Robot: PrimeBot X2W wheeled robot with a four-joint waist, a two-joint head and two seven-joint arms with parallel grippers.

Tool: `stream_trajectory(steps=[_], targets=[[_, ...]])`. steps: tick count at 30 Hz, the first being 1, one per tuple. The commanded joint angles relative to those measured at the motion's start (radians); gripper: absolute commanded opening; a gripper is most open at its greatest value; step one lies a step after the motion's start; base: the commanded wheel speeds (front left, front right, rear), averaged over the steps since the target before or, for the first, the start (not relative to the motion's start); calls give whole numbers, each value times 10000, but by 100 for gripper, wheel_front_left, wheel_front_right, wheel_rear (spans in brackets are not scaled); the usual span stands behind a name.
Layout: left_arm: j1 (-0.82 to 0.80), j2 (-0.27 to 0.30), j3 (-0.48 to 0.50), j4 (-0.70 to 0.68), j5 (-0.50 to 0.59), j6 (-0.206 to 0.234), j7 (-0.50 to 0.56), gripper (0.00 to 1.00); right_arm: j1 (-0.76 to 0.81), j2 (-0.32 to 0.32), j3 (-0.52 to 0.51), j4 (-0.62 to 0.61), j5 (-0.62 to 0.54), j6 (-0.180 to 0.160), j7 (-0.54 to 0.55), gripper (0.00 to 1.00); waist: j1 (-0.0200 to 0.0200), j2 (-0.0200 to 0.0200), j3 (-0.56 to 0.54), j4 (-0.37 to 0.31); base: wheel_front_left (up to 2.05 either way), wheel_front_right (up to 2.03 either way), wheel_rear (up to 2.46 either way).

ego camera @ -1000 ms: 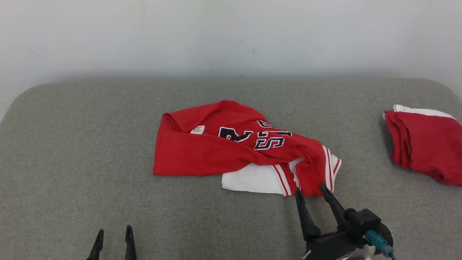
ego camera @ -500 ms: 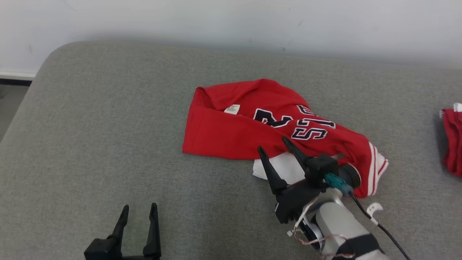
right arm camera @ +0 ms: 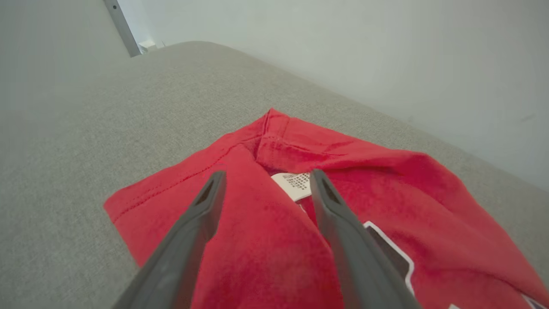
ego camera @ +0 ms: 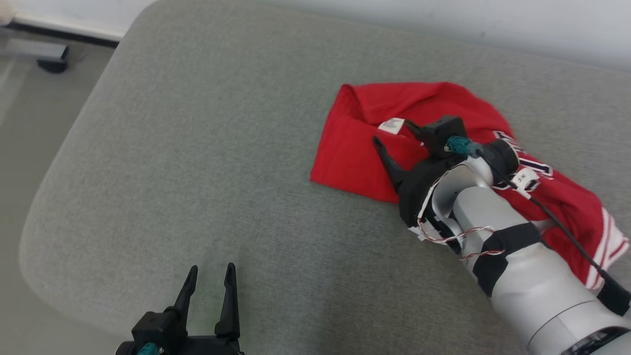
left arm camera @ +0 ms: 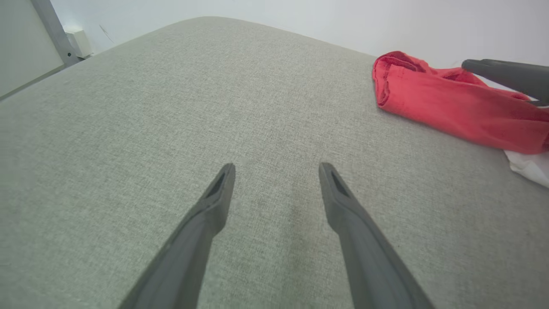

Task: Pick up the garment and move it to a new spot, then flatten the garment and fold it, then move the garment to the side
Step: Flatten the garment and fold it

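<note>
Grey fabric covers the desk (ego camera: 197,148). Nearest, at seven o'clock of the head view, the left tool (ego camera: 212,268) is held wide open and empty above bare cloth. Farther out, toward two o'clock, the right tool (ego camera: 393,131) is spread fully with nothing gripped. Its fingers (right arm camera: 195,231) are poised over the crumpled red garment (ego camera: 355,158), either side of a white label (ego camera: 392,124). The pick-up appears not yet begun. A sound grasp is judged to need the fingers lowered onto the raised fold at twelve o'clock of the label, so bunched cloth is pinched rather than one flat layer.

Dark-fingered right tool (ego camera: 393,132), silver forearm (ego camera: 525,281), black bands (ego camera: 508,246), perhaps red-white wires (ego camera: 443,239)
</note>
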Motion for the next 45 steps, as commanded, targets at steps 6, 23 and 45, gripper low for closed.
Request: stream_trajectory(steps=[6, 23, 45], targets=[[-173, -19, -158, -139, -154, 115, -30, 100, -404, -407, 779, 461, 748, -22, 379, 100, -2, -1, 666, 638, 0, 0, 0], [-337, -15, -111, -326, -135, 156, -30, 100, -581, -651, 2435, -517, 1271, -22, -1556, 0, -2, -1, 520, 229, 0, 0, 0], [500, -12, 1009, 4, 598, -106, -28, 100, 3942, -793, 3254, -4928, 2610, -22, -1584, 100, -2, -1, -1564, -1740, 0, 0, 0]])
